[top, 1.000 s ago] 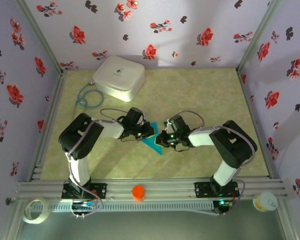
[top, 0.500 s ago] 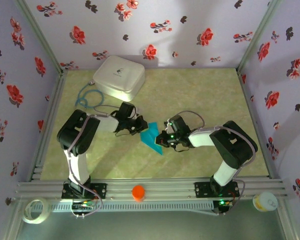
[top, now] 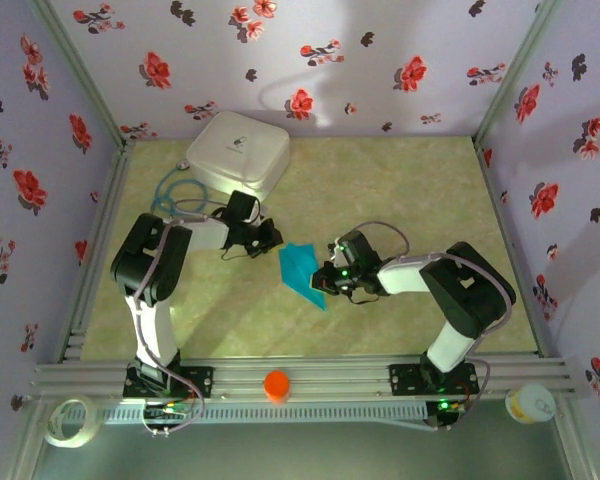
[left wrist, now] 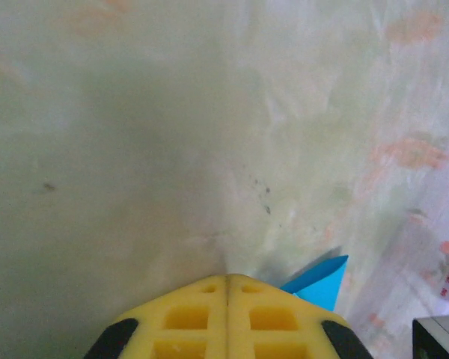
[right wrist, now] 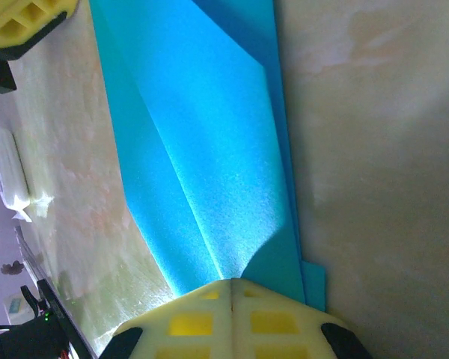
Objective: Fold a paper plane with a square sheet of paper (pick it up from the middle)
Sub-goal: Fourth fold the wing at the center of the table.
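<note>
Pinching the half-folded paper plane (top: 300, 270) at its centre ridge, the right gripper (right wrist: 232, 283) has its jaws clamped on it, mid-surface (top: 410, 190). The left gripper (top: 272, 240), jaws closed and empty, sits near. Best to press squarely along the crease, edges aligned.

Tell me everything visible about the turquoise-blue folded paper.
The thin, matte turquoise-blue paper is folded into a long pointed shape, layers overlapping, with a lengthwise crease. It lies flat on the pale green table between the arms. The right gripper holds one end; the shut left gripper stands apart from it.
</note>
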Motion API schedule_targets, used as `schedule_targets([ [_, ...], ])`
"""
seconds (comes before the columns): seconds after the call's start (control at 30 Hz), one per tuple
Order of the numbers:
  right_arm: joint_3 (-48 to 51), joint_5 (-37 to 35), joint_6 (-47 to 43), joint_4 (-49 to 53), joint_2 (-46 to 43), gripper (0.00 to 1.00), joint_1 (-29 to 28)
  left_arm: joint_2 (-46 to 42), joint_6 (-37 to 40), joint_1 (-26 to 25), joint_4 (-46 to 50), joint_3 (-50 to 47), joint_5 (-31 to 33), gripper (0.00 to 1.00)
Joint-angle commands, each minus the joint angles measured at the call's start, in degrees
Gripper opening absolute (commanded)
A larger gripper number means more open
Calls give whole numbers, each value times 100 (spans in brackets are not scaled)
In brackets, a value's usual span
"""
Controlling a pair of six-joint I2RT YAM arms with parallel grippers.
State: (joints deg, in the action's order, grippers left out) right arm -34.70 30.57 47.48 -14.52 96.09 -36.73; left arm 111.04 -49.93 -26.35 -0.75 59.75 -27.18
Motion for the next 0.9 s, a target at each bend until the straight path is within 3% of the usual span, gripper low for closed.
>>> schedule_targets([
  [0.0, 231, -319, -186, 999, 143, 0, 26, -154, 145, 12, 347, 149, 282, 0],
  [0.27, 174, -358, -195, 1063, 129, 0, 26, -913, 70, -340, -14, -211, 215, 0],
  [0.5, 165, -365, -193, 1083, 125, 0, 26, -605, -100, -853, -624, -404, -210, 0],
  [0.87, 163, -335, -196, 1077, 108, 0, 26, 66, -22, -509, -724, -419, -191, 0],
])
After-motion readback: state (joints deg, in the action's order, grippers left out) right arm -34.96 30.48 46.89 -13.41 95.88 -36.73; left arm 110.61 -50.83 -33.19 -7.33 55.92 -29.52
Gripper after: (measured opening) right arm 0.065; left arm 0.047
